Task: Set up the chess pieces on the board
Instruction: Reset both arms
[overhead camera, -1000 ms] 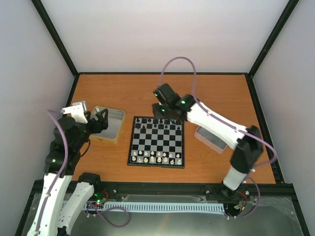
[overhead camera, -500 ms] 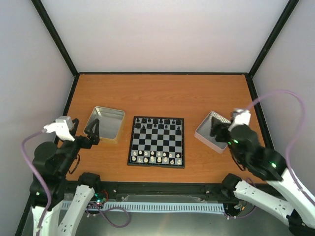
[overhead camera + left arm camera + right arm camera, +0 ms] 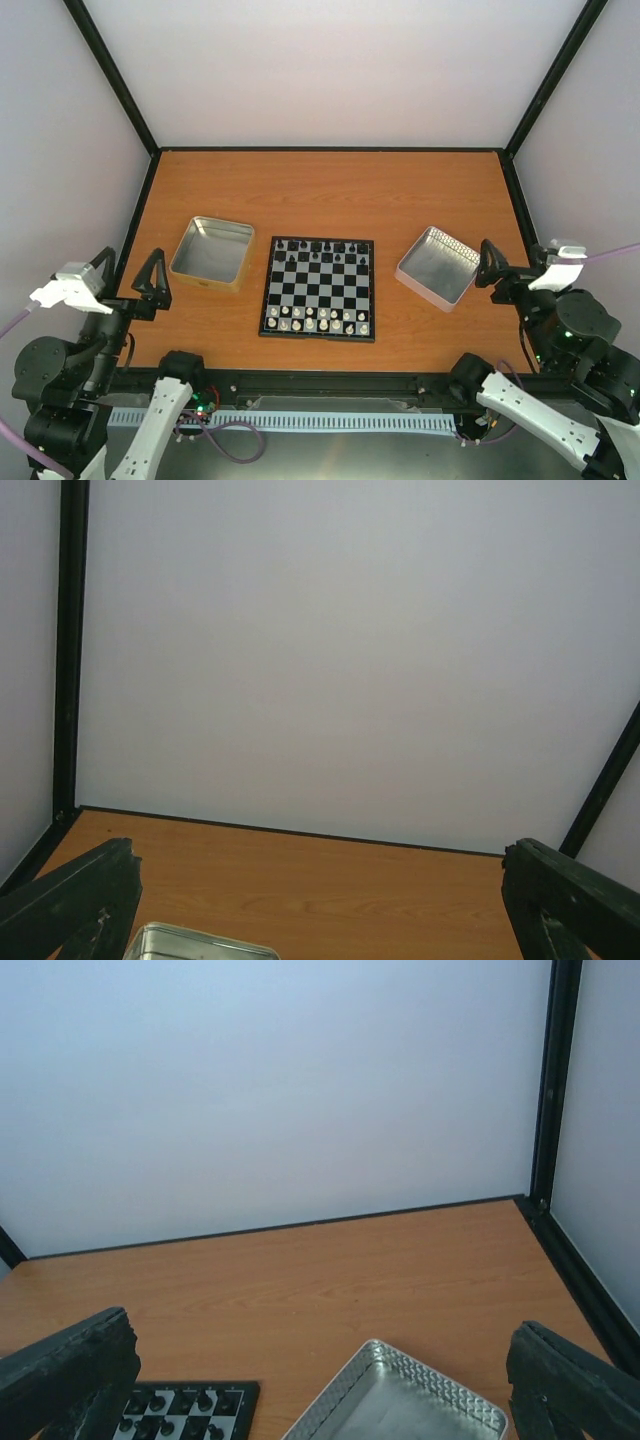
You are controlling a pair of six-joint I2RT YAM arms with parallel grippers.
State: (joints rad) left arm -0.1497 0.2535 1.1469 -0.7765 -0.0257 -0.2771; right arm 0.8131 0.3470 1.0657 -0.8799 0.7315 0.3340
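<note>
Chessboard (image 3: 318, 288) at the middle of the orange-brown table (image 3: 330, 190), as the overhead camera sees it: black chessmen (image 3: 320, 247) stand along its far side and whitish chessmen (image 3: 318, 319) along its near side (the pieces are too small to tell one rank from another). A shallow metal tray (image 3: 212, 252) lies just left of the board, and a second tray (image 3: 436, 266), turned at an angle, lies to its right. Neither touches the board.

Both arms hang at the near corners of the table, well apart from the board. The left fingers (image 3: 153, 280) sit beside the near left corner of the left tray. The right fingers (image 3: 489, 265) sit just past the right tray's outer edge. From above the left pair shows as two fingers with a clear gap between them, but the right pair shows only as a small dark wedge, and its gap cannot be read.

The wrist cameras settle it. On the left wrist, the fingers (image 3: 70, 900) stand at opposite bottom corners of the frame, spread wide with nothing between them. Only a rim of the left tray (image 3: 200, 945) shows beneath, and no board at all. On the right wrist, the fingers (image 3: 70, 1360) are likewise spread wide and hold nothing. Between them lie the right tray (image 3: 400, 1405) and a far corner of the board (image 3: 240, 1390), with a few black chessmen (image 3: 160, 1400) on it.
</note>
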